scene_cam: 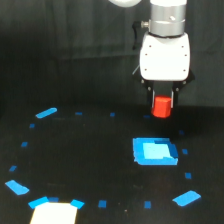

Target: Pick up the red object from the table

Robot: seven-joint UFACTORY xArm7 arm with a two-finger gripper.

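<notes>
The red object (pixel 161 107) is a small red-orange block held between the fingers of my gripper (pixel 162 102), lifted above the black table (pixel 90 165). The gripper hangs from the white wrist housing at the upper right of the exterior view and is shut on the block. The block's lower half sticks out below the fingertips. It hangs above and slightly behind the flat bright-blue square piece (pixel 155 151), which lies on the table.
Small blue tape squares and strips dot the table in a rough ring, with larger blue strips at the left (pixel 46 113), lower left (pixel 17 187) and lower right (pixel 186 198). A pale rectangular thing (pixel 54 212) sits at the bottom edge. A black curtain is behind.
</notes>
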